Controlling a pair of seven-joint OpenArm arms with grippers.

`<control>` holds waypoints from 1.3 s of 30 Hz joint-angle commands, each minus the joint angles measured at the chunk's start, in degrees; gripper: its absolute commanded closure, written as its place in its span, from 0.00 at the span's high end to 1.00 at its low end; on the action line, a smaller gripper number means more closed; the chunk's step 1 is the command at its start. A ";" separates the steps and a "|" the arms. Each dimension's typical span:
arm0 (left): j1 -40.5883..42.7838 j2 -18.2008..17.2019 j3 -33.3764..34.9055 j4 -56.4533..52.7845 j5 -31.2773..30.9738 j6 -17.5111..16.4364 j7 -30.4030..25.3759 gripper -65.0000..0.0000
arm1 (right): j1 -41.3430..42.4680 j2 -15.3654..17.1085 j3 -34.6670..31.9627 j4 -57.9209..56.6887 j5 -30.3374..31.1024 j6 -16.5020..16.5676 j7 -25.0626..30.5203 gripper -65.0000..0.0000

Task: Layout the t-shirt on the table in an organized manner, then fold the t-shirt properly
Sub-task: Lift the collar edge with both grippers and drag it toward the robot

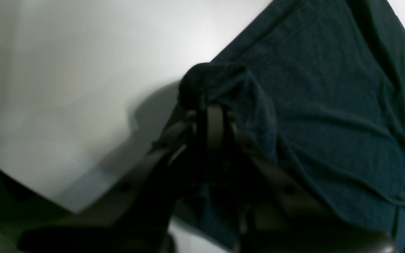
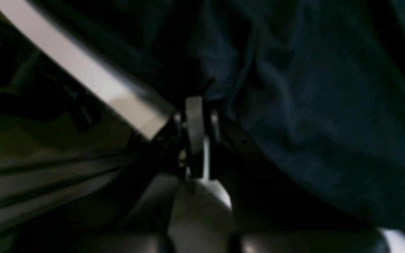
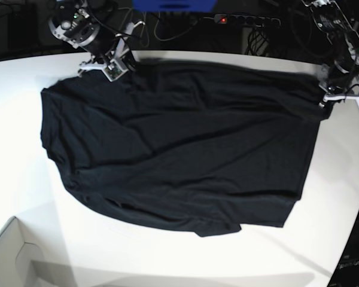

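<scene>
- Left gripper (image 1: 213, 105) pinches a bunched corner of the plain black thin-fabric t-shirt (image 3: 179, 149).
- Right gripper (image 2: 197, 102) pinches its edge over the smooth white table (image 3: 167, 257).
- No readable writing.

One t-shirt (image 3: 179, 149), two end effectors (image 3: 113, 66) (image 3: 325, 98)

Bunched t-shirt (image 1: 220, 84) hides the left hand's (image 1: 212, 109) fingertips.
</scene>
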 commanded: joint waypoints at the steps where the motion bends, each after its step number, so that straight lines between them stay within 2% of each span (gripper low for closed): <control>1: -0.35 -0.86 -0.41 1.17 -0.71 -0.14 -1.04 0.00 | -0.65 0.18 0.03 1.74 0.93 -0.18 1.49 0.00; 9: -0.35 -0.86 -0.14 6.44 -0.71 -0.14 -1.04 0.00 | -0.74 0.10 0.03 8.95 1.01 -0.18 1.49 0.00; 18: -3.34 -1.21 0.03 6.71 -0.19 -0.14 -0.96 0.00 | 4.01 0.01 0.12 9.56 1.01 -0.18 1.31 0.00; 25: -8.53 -1.03 0.21 6.18 0.08 0.13 -0.96 0.00 | 8.85 -0.08 0.12 7.98 1.01 -0.18 1.22 0.00; 35: -13.72 -2.70 5.57 -1.12 0.08 0.39 -1.48 0.00 | 15.00 -0.70 0.12 1.47 0.75 -0.18 1.22 0.00; 39: -16.97 -2.97 5.66 -2.53 3.86 0.13 -1.13 0.00 | 16.58 -0.87 0.39 -0.72 0.66 -0.18 1.22 0.00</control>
